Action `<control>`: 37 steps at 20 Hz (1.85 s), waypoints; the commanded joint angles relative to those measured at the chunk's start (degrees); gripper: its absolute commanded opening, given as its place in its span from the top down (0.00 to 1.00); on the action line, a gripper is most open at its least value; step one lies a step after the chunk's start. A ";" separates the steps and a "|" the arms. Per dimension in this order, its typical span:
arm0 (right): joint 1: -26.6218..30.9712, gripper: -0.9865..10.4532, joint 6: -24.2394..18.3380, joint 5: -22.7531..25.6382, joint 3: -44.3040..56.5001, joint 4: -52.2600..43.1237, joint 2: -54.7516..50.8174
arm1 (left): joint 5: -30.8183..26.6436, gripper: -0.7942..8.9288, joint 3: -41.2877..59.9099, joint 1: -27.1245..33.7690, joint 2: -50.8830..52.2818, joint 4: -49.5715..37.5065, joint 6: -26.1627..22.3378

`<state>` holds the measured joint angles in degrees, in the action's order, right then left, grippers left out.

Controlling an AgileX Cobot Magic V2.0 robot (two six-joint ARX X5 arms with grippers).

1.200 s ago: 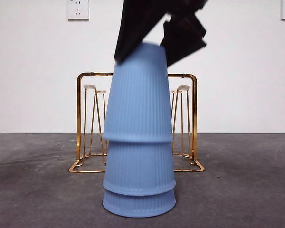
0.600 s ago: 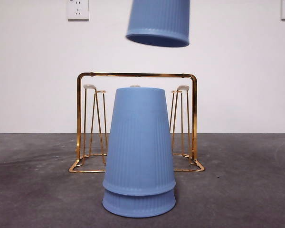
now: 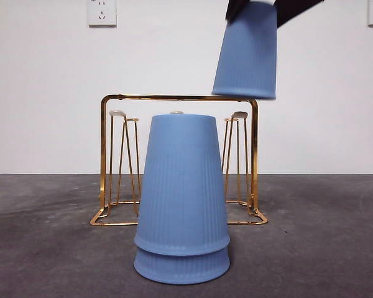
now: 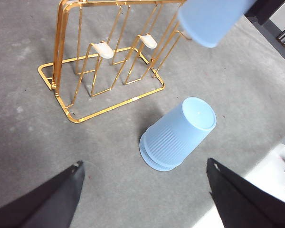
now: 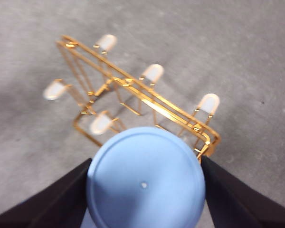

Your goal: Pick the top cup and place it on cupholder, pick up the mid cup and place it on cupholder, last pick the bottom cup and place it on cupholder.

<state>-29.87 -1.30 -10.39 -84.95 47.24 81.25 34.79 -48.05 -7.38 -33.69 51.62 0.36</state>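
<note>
Two stacked blue cups (image 4: 176, 135) stand upside down on the grey tabletop (image 4: 28, 137), near the gold cupholder (image 4: 104, 61); another cup (image 4: 209, 19) hangs above.

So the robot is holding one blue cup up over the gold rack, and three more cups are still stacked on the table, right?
Not quite: only two cups remain in the stack, as the front view shows, one nested over the other. The rest holds: the right gripper grips the lifted blue cup above the gold cupholder.
</note>
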 commanded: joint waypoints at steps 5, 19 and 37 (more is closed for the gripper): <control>-0.24 0.69 0.46 -0.28 5.40 -7.85 4.17 | 0.37 0.50 -1.18 -0.15 -0.24 -0.46 -0.79; 0.59 0.63 2.84 -0.15 20.46 -23.23 6.40 | 0.37 0.50 -1.18 -0.15 -0.24 -0.44 -0.76; -0.55 0.50 2.82 -1.49 20.35 -9.75 -16.90 | 0.37 0.49 -1.18 -1.70 -0.28 -3.43 0.61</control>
<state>-29.95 0.91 -11.88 -63.99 38.02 63.75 34.79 -48.05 -9.08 -33.69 48.77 0.80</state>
